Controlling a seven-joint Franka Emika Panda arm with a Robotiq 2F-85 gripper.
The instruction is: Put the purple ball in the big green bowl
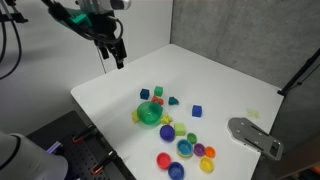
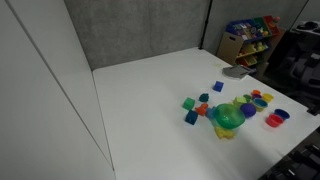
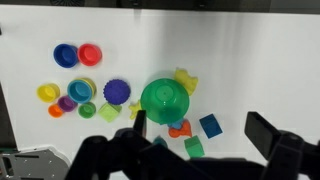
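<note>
The big green bowl (image 1: 148,112) stands mid-table among small toys; it also shows in the other exterior view (image 2: 228,115) and in the wrist view (image 3: 162,97). A small purple round piece, which I take for a purple cup (image 3: 66,103), sits in a cluster of coloured cups left of the bowl in the wrist view; it is a speck in an exterior view (image 1: 208,152). My gripper (image 1: 117,55) hangs high above the toys. In the wrist view the gripper (image 3: 200,125) is open and empty.
A round bumpy purple ball (image 3: 117,91) lies beside the bowl. A blue cube (image 3: 211,125), a green block (image 3: 194,147) and an orange piece (image 3: 180,128) lie near it. Blue (image 3: 66,54) and red (image 3: 90,54) cups stand apart. A grey object (image 1: 255,135) lies at the table edge.
</note>
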